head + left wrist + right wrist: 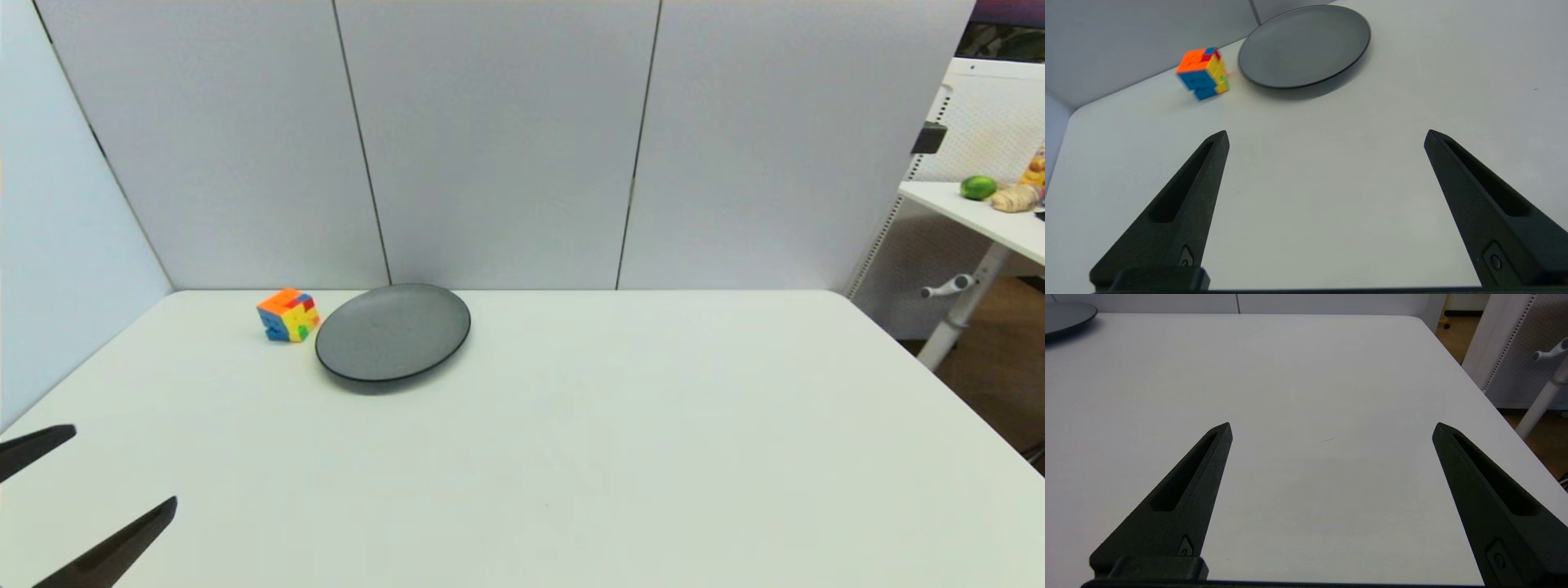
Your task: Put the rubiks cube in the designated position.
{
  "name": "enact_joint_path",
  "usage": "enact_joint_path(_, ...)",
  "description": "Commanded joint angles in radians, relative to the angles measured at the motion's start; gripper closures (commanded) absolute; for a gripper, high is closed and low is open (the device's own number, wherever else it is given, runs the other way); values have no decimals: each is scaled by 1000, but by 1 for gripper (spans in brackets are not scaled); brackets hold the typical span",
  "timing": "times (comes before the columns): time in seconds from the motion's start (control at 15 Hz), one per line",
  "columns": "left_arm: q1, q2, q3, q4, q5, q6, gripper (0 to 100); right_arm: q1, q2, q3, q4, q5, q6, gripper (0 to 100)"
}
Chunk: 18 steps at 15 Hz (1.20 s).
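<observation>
The rubiks cube (288, 314), small and scrambled with orange, yellow, blue, red and green squares, sits on the white table at the far left, just left of a grey plate (393, 332). The left wrist view shows the cube (1203, 72) beside the plate (1304, 45), both well ahead of the fingers. My left gripper (122, 465) is open at the near left corner of the table, far from the cube, with nothing between its fingers (1202, 167). My right gripper (1331, 426) is open over bare table on the right side and does not show in the head view.
Grey partition panels (490, 139) stand along the table's back and left edges. The table's right edge (939, 384) drops to the floor, where another white desk (980, 212) holds fruit. An edge of the plate (1067, 316) shows in the right wrist view.
</observation>
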Motion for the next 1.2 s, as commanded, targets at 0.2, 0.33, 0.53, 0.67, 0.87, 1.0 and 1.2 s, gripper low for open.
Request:
enact_joint_path(0.2,48,-517,305,-3,238,-116,0,0,1,0,0,0,0,0)
enact_joint_path(0.33,49,-633,308,110,246,-142,0,0,1,0,0,0,0,0)
enact_joint_path(0.53,48,-636,309,142,228,-171,0,0,1,0,0,0,-1,0)
enact_joint_path(0.67,48,-636,309,144,226,-175,0,0,1,0,0,0,-1,0)
enact_joint_path(0.87,48,-638,309,142,228,-213,0,0,1,0,0,0,-1,0)
enact_joint_path(1.0,48,-636,309,141,229,-244,0,0,1,0,0,0,-1,0)
enact_joint_path(1.2,48,-636,309,141,241,-248,0,1,1,0,0,0,-1,0)
